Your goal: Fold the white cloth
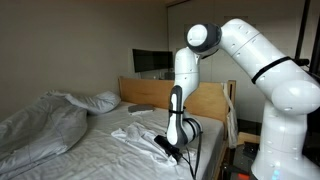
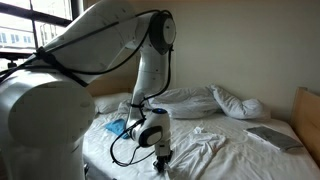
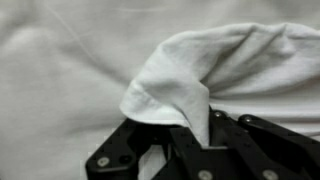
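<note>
1. In an exterior view: gripper [image 1: 168, 150] down on the bed, well in front of the wooden headboard [image 1: 150, 93], clamped on the wrinkled white cloth [image 1: 138, 134].
2. In an exterior view: gripper [image 2: 162, 160] far from the headboard [image 2: 308, 112], at the cloth's [image 2: 195, 148] near edge; grip possibly hidden here.
3. Wrist view: gripper [image 3: 195, 128] pinched tight around a raised fold of the white cloth [image 3: 185, 70].

Matt woven fabric in the white cloth [image 3: 200, 70]; glossy shell on the robot arm [image 1: 268, 60]; smooth wooden headboard [image 1: 210, 100].
</note>
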Available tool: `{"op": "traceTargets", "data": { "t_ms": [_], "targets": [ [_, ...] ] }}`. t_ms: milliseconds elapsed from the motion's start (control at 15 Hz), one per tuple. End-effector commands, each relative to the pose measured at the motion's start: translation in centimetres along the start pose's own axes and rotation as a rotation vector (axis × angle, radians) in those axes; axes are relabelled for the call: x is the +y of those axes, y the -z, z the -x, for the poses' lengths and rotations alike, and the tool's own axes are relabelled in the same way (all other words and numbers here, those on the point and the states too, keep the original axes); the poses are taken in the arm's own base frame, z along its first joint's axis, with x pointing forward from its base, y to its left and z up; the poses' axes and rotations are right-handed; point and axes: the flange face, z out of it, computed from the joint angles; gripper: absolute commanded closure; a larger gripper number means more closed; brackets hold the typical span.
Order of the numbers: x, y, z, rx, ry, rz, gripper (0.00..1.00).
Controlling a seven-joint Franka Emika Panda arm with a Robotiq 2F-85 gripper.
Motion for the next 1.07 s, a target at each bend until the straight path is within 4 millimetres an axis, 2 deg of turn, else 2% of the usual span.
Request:
{"op": "traceTargets", "data": {
  "t_ms": [0,200,467,933,1000],
  "targets": [
    [1.3,1.9,1.5,-0.037,0.103,0.106,0.97],
    [0.0,3.0,2.5,-0.051,0.152,0.189,0.97],
    [-2.6,5.1,3.4,-0.024,0.194,0.296,0.97],
    [-9.3,8.8,3.6,0.024,0.304,0.437,0.97],
    [-8.1,7.5,4.0,0.021,0.284,0.407,0.97]
  ]
}}
